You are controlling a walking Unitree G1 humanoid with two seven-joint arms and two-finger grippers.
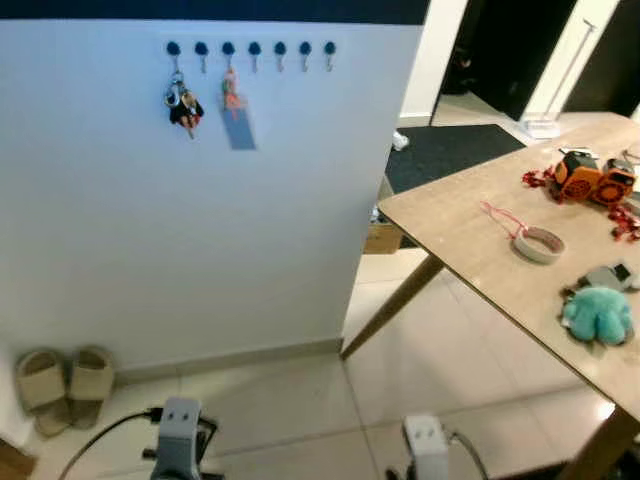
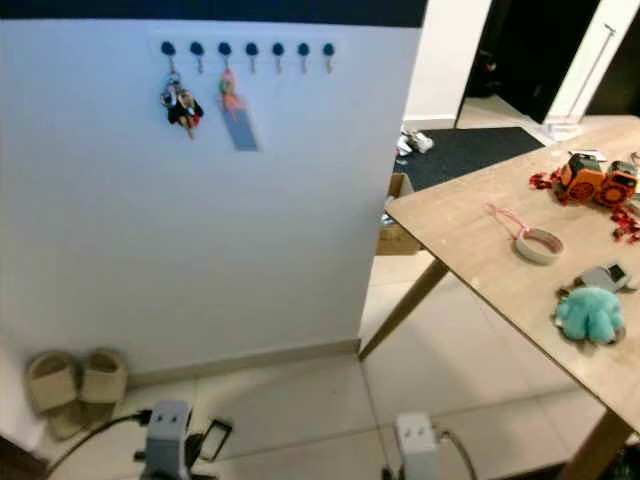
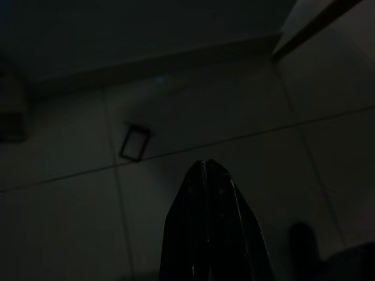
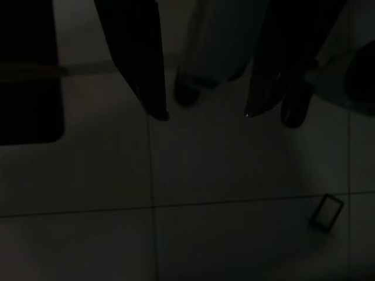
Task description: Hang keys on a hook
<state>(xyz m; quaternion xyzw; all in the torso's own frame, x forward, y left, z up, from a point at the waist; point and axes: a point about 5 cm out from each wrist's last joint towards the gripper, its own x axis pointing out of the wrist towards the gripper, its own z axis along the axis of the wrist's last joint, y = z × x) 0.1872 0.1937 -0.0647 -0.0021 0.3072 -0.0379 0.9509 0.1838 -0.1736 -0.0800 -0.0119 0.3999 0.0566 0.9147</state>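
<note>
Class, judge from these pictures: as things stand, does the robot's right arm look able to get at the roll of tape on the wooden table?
Probably not yet. The right gripper hangs low, open, over the floor tiles, while the roll of tape lies up on the wooden table, off to the robot's right. Nothing blocks it; the arm would have to lift and reach.

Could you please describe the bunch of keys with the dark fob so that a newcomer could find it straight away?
Look at the white wall and the row of blue hooks near its top. The bunch of keys hangs from the hook at the robot's far left. Unlike the orange key with the pale blue tag two hooks along, it is a dark cluster with metal rings.
</note>
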